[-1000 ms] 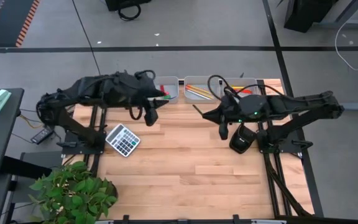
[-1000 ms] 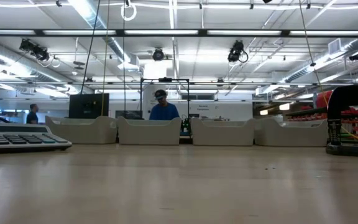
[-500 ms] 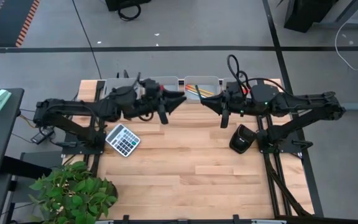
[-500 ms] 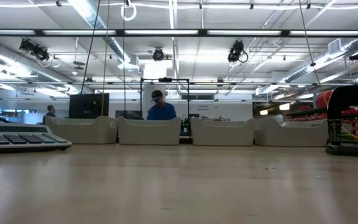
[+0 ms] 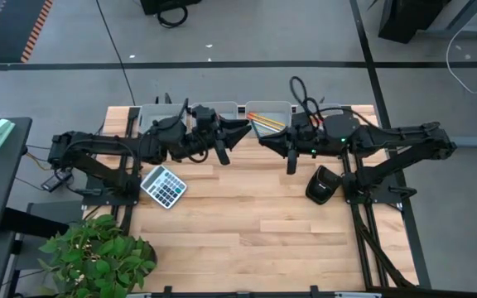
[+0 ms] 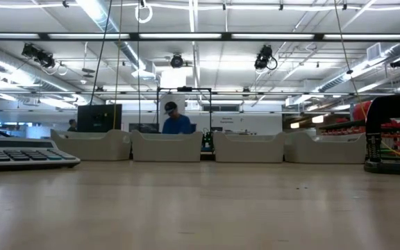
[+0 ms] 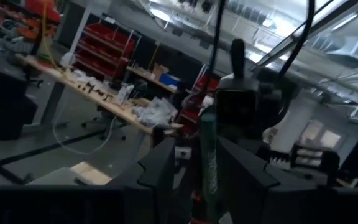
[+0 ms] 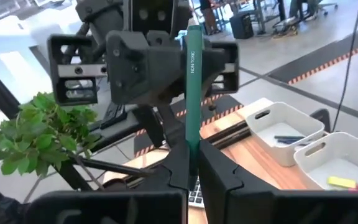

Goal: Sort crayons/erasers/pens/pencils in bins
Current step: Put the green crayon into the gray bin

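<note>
Four bins (image 6: 167, 147) stand in a row along the tabltop's far edge, and the wide wooden tabletop (image 5: 247, 223) in front of them carries only one calculator (image 5: 163, 185) near its left edge and one black device near its right edge. Above the row the two end effectors meet tip to tip: the right end effector (image 8: 190, 163) is clenched on one green pencil (image 8: 192, 81), whose other end lies between the fingers of the left end effector (image 7: 207, 171), which do not clearly press it.

Four light-grey bins (image 5: 267, 110) along the table's far edge, pencils (image 5: 263, 122) inside one; green crayon (image 8: 192, 93) held level.
</note>
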Robot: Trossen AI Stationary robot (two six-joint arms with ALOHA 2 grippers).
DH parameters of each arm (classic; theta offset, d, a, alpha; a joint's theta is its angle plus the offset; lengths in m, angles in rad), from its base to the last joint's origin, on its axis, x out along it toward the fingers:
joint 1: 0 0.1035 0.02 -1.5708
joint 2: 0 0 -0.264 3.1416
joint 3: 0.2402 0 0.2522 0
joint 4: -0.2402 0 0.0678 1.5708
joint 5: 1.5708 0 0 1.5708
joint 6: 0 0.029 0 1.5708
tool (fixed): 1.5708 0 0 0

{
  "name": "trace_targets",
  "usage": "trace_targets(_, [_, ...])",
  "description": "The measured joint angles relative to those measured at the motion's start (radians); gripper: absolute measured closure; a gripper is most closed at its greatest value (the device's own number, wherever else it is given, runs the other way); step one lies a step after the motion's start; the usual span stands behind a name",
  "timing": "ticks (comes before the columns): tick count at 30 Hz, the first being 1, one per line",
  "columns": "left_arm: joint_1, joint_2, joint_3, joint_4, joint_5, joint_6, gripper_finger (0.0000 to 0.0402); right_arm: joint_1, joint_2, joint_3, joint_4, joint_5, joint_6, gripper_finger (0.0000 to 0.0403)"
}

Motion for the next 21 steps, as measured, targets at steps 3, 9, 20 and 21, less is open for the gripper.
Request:
trace_targets(3, [-0.007, 0.015, 0.000, 0.007, 0.009, -0.009, 0.0278, -0.006, 0.020, 0.000, 0.022, -0.002, 0.003, 0.0379])
trace_targets(9, [-0.008, 0.016, 0.000, 0.039, 0.009, -0.015, 0.0283, -0.024, 0.032, 0.000, 0.043, -0.003, 0.029, 0.0379])
trace_targets(20, [-0.008, 0.017, 0.000, 0.036, 0.009, -0.016, 0.0311, -0.051, 0.028, 0.000, 0.051, -0.048, 0.029, 0.0379])
trace_targets(21, [-0.008, 0.017, 0.000, 0.036, 0.009, -0.019, 0.0314, -0.051, 0.028, 0.000, 0.051, -0.048, 0.029, 0.0379])
